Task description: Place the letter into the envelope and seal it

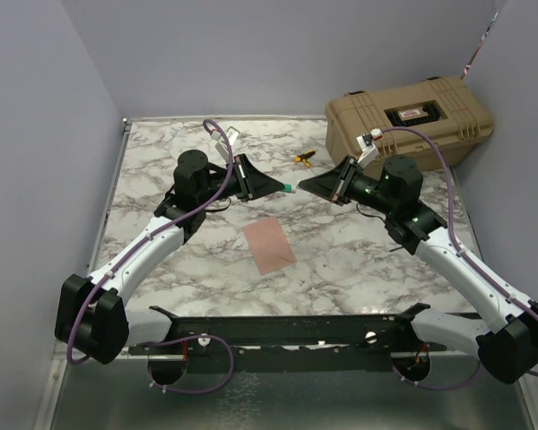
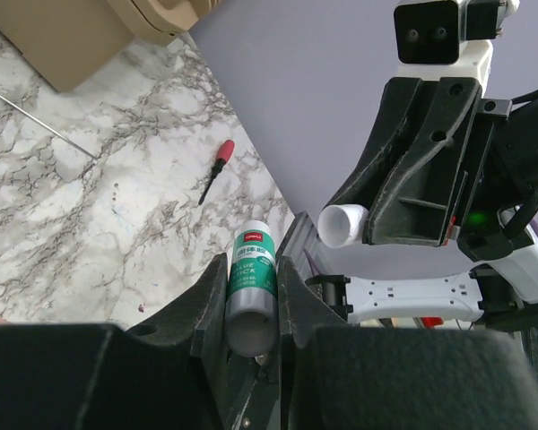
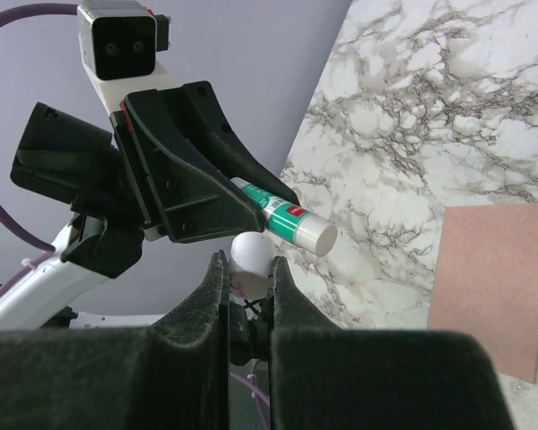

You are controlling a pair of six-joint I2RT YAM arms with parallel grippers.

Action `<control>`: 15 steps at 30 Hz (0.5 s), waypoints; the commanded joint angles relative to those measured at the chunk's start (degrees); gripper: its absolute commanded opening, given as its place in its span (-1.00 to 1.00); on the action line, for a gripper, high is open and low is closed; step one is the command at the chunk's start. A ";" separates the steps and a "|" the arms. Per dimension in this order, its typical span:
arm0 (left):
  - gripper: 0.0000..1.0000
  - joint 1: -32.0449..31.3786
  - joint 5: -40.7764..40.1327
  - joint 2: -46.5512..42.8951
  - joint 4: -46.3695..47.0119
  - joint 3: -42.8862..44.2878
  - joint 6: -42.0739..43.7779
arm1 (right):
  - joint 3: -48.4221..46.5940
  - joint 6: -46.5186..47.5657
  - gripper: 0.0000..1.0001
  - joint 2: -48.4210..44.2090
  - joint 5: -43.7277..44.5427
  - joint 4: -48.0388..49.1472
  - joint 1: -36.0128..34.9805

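1. Left gripper [image 2: 251,279]: jaws closed on a glue stick [image 2: 253,273], green-and-white label. The stick is held level above the table, its free end pointing across at the right gripper.
2. Right gripper [image 3: 247,269]: jaws closed nearly all the way on a small white cap [image 3: 249,252]. The cap's end faces the stick; the two are close but apart.
3. Both grippers are raised over the far-middle of the table, tip to tip.
4. Salmon-tan paper [image 1: 269,245]: one plain rectangle lying flat on the table, nearer than the grippers, between the two arms and touched by neither. No flap shows, so I cannot tell whether this is the letter or the closed envelope. Its long axis runs roughly far to near, with the near end swung towards the right.
5. Tan hard case [image 1: 411,116]: far right corner, lid closed, contents hidden.
6. Small yellow-and-black tool: lying loose on the table just left of the case.
7. Tabletop [image 1: 341,260]: white marble pattern with grey veins.
8. Walls [image 1: 251,54]: plain lavender-grey panels on three sides.
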State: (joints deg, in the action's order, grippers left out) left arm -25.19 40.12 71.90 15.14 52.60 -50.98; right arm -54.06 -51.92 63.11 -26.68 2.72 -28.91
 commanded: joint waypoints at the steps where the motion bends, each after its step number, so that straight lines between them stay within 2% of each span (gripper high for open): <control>1: -1.00 0.31 1.47 -0.65 0.71 0.96 0.32 | -2.09 1.56 -0.99 0.43 0.20 -3.42 0.21; 9: -1.00 0.31 0.99 -0.65 1.23 0.28 0.95 | -3.61 2.30 -0.99 1.58 2.17 -9.17 0.17; 15: -1.00 0.32 1.30 -0.44 3.37 -0.81 -0.42 | -2.98 1.65 -0.99 1.99 2.18 -9.08 0.17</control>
State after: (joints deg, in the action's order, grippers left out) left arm -25.19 40.12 71.90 15.49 52.58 -50.98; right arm -55.99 -50.78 64.45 -25.74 -4.25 -28.91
